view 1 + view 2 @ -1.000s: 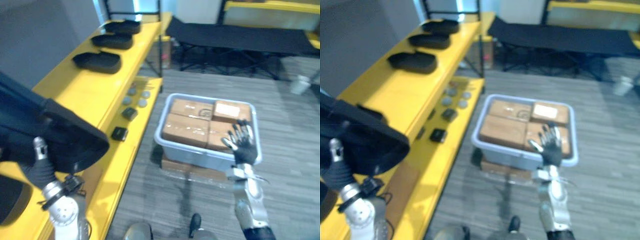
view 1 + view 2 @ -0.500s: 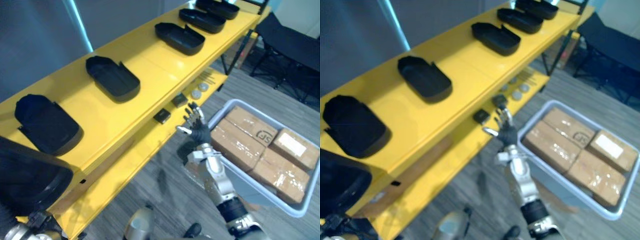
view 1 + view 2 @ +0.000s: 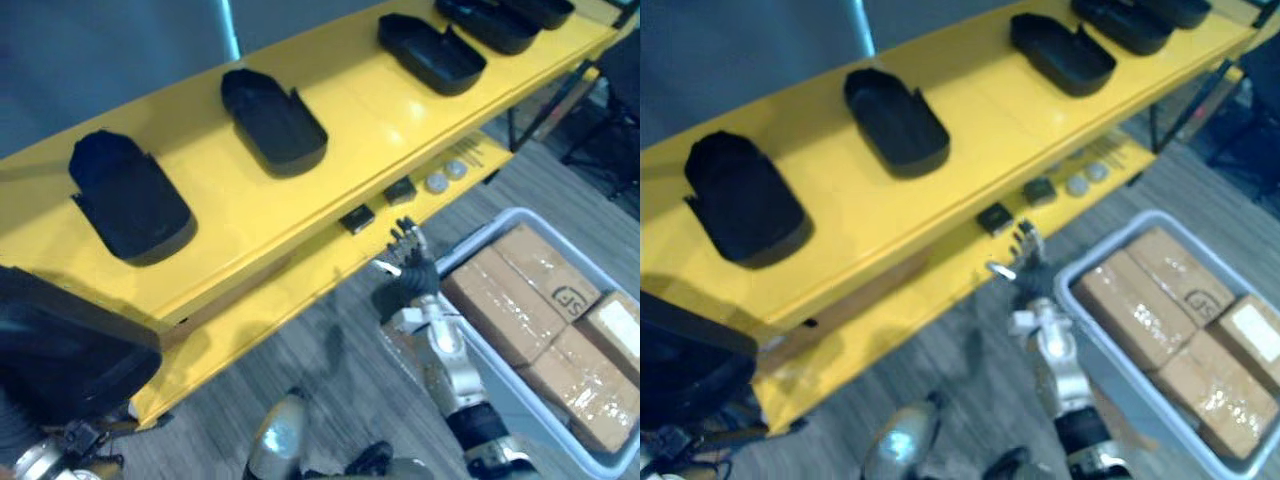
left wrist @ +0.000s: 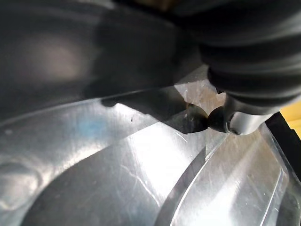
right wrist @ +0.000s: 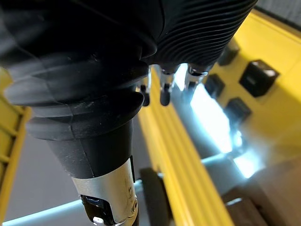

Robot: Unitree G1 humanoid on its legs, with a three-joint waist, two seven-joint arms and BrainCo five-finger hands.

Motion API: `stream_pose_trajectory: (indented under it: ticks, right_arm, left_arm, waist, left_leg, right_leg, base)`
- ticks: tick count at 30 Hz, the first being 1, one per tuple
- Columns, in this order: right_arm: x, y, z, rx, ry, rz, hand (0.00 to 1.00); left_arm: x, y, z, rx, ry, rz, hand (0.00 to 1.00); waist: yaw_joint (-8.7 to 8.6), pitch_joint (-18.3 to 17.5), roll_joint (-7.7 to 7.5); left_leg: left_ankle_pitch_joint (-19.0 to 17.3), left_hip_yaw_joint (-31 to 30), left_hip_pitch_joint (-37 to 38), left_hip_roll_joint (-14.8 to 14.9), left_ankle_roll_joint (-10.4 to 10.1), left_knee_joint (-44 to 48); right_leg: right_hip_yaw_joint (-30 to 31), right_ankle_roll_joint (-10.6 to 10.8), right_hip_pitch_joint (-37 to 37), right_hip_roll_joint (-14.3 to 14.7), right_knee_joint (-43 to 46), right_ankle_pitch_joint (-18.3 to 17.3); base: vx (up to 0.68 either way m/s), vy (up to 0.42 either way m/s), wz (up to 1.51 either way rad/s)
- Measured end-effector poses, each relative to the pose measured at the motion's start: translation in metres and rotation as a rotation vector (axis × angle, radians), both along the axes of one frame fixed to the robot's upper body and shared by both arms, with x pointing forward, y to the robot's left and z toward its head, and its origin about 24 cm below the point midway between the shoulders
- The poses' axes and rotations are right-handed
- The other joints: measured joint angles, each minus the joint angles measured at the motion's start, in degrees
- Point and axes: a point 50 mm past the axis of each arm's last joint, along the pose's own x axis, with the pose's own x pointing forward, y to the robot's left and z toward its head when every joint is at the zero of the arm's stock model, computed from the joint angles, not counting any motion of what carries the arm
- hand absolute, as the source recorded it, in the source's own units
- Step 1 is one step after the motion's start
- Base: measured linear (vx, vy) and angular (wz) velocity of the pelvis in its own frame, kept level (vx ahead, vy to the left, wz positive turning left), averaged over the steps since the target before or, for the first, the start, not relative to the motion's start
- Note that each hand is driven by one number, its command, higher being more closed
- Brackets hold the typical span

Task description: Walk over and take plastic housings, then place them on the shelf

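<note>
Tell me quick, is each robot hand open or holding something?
Left hand: holding the black housing.
Right hand: open, holding nothing.

A row of black plastic housings (image 3: 895,118) sat hollow side up along the top board of the yellow shelf (image 3: 970,110). On the lower board lay four small black blocks (image 3: 995,217) and some grey discs (image 3: 1077,185). The right hand (image 3: 1025,268) was raised just beside that board's edge, fingers straight, near a pale bin (image 3: 1120,228) of cardboard boxes (image 3: 1140,310).
</note>
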Motion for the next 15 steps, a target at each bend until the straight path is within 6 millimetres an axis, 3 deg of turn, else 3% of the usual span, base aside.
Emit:
stream_pose_trajectory:
  ticks: [5,15]
  right_arm:
    - [0.002,-0.002,0.01,-0.036,-0.073,-0.008,0.0]
    - [0.008,-0.001,0.024,-0.083,-0.147,0.021,0.0]
  left_arm:
    - [0.009,-0.005,0.005,0.013,-0.042,-0.041,1.0]
    - [0.023,-0.015,0.036,0.107,-0.192,-0.125,1.0]
  waist:
    - [-0.7,0.53,0.03]
    - [-0.86,0.5,-0.04]
  left_leg:
    - [0.41,0.76,-0.9,0.06,-0.09,0.0]
    - [0.15,2.24,0.03,-0.21,0.07,-0.72]
  right_leg:
    - [0.47,-0.06,-1.79,-0.55,0.72,-0.03]
    - [1.44,0.39,-1.22,-1.63,0.32,-0.3]
  base:
    - [-0.01,0.008,-0.03]
    - [-0.04,0.021,-0.04]
